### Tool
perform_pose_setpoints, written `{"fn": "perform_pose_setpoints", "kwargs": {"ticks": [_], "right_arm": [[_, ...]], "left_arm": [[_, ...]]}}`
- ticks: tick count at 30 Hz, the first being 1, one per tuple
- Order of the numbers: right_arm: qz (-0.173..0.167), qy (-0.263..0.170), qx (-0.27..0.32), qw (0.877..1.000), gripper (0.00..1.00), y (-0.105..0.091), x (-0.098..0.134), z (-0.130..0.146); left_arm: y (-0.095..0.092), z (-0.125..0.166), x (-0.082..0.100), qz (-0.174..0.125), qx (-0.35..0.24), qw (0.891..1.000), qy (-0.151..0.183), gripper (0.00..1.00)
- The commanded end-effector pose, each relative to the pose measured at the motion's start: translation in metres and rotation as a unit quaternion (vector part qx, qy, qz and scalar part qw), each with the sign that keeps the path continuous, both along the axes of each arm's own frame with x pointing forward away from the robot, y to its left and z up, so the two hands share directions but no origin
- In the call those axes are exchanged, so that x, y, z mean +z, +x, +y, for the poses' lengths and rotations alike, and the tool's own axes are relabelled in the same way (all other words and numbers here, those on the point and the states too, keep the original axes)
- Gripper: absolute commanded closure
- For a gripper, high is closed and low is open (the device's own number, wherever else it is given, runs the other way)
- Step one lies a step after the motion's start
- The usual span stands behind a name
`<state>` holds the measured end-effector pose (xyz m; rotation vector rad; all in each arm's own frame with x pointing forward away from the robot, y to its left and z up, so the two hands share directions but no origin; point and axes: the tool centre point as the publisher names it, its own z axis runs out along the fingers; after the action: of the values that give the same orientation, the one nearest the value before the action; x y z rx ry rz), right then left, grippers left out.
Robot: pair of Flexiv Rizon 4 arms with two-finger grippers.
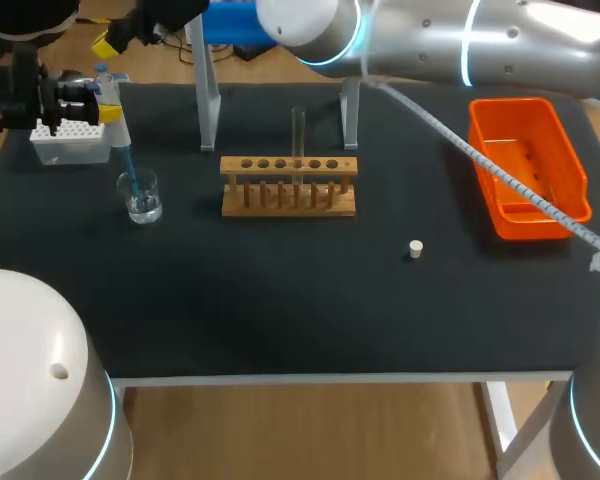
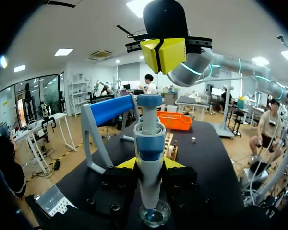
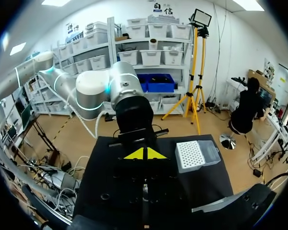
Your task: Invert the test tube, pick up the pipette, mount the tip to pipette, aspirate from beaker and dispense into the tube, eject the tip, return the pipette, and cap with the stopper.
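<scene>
Matting of plain black covers your table almost to its edges. Near the far left corner your left claw is clenched on the pipette, one yellow finger on either side of its body. The pipette's long axis runs close to upright, with the blue plunger end up and the mounted tip pointing down into the beaker, which stands by the left edge. You cannot tell whether the tip reaches the liquid. Your right arm comes in from the right along the far edge, and your right claw hangs just above the plunger, its yellow tips pressed together on nothing. The white tip box sits in the far left corner, just beside the beaker. The grey stand with its blue bar is at the far edge. At the table's middle the wooden rack holds the test tube, upright in a hole near the middle of the row. The stopper lies alone toward the right, well apart from the rack, and the orange bin lies along the right edge.
</scene>
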<state>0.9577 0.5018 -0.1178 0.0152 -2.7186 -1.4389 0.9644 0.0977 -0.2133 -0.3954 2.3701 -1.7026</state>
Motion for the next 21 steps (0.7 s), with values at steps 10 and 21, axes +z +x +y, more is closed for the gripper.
{"fn": "perform_pose_setpoints", "kwargs": {"ticks": [10,21], "right_arm": [[0.001,-0.015,-0.001,1.000,1.00,0.006,-0.008,0.010],[0.001,-0.023,-0.005,1.000,1.00,0.008,-0.014,0.007]], "left_arm": [[0.000,-0.001,0.000,-0.001,0.001,1.000,0.000,1.00],[0.000,-0.001,0.000,-0.001,0.001,1.000,0.000,1.00]]}}
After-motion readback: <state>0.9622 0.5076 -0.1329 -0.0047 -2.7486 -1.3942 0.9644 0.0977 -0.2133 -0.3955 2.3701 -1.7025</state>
